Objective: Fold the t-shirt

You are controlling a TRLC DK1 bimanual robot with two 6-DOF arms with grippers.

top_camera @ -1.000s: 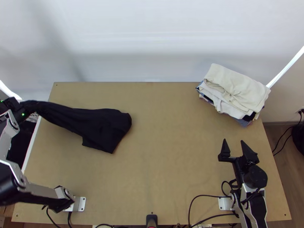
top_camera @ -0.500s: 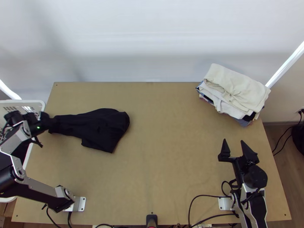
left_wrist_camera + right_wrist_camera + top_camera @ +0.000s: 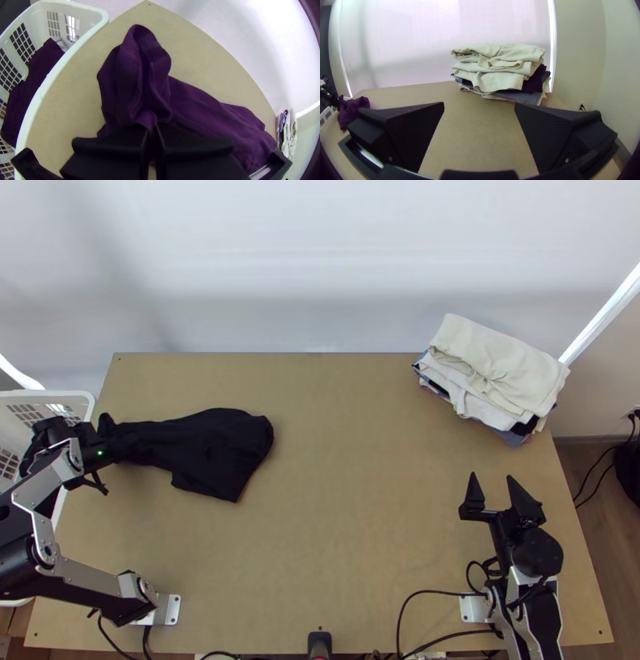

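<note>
Dark shirt (image 3: pixel 216 452), pinched in my left gripper (image 3: pixel 152 129), runs lengthwise inward over the table (image 3: pixel 360 500), my wide-spread right gripper (image 3: pixel 492 476) well apart.

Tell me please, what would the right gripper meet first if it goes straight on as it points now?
Probably the stack of folded clothes: the right gripper points across the table towards it. Its height is hard to judge, so it might touch the table before.

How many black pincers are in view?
2: left pincer, shut on the dark t-shirt by the white plastic basket; right pincer, open, at right over the light wooden table.
</note>
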